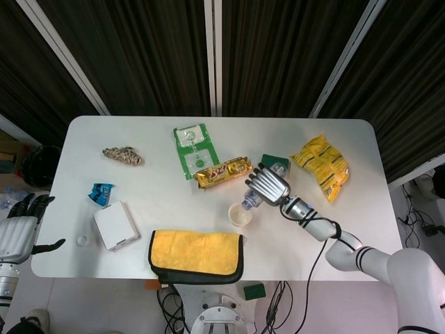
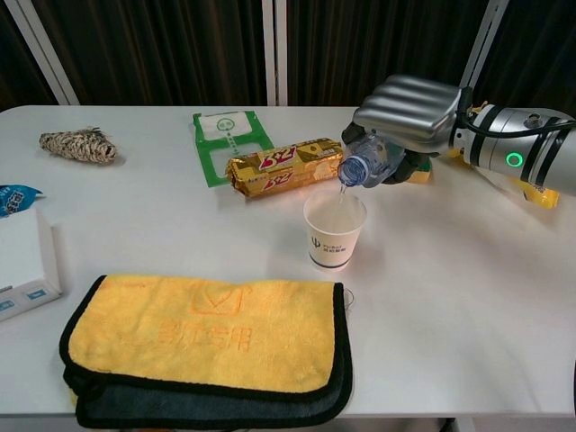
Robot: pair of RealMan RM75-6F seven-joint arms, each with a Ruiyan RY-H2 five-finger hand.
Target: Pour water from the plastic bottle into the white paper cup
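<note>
A white paper cup (image 2: 336,231) (image 1: 240,214) stands upright near the middle of the table. My right hand (image 2: 409,110) (image 1: 268,184) grips a clear plastic bottle (image 2: 367,166) (image 1: 251,201) tipped nearly on its side. The bottle's open mouth hangs just above the cup's far rim, and a thin stream of water runs into the cup. Most of the bottle's body is hidden under the hand. My left hand (image 1: 19,229) hangs open off the table's left edge, holding nothing.
A gold snack bar (image 2: 282,167) lies just behind the cup. A folded yellow towel (image 2: 211,344) sits at the front. A green-white packet (image 2: 226,140), a woven bundle (image 2: 79,144), a white box (image 1: 116,225), a blue wrapper (image 1: 101,192) and a yellow chip bag (image 1: 321,165) lie around.
</note>
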